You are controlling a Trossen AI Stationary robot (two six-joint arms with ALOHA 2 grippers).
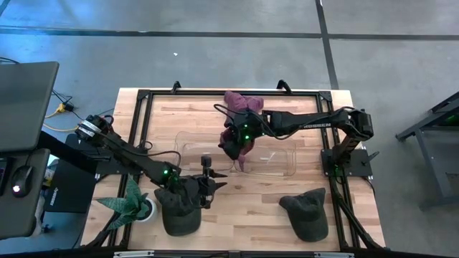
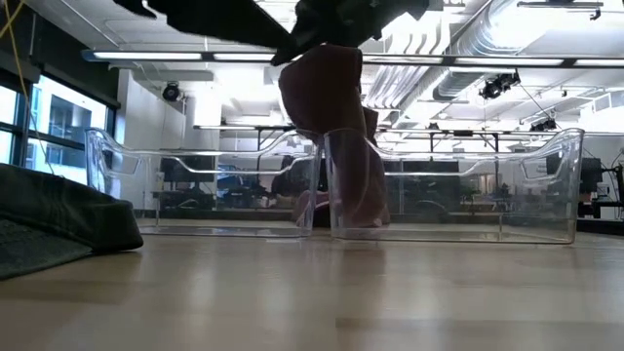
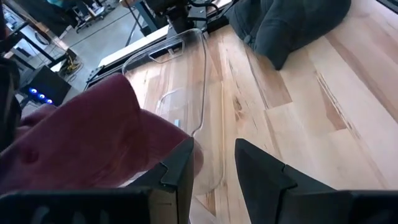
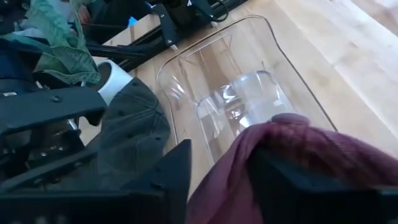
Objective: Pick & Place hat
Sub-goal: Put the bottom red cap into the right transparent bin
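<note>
Left pincer [image 1: 206, 180] hovers near the front of the wooden surface [image 1: 251, 215], fingers set apart and empty, just beside a dark green cap [image 1: 178, 208] and a potted plant [image 1: 130, 203]. It can wait there. Over the clear plastic bin [image 1: 283, 168], the right pincer [image 1: 233, 145] grips a maroon hat [image 1: 242, 136], whose cloth hangs down toward the bin's inside. To place it well, I judge it should lower until the hanging crown settles on the bin floor, keep within the walls, then let go. A second dark cap [image 1: 307, 213] lies at front right, well apart.
</note>
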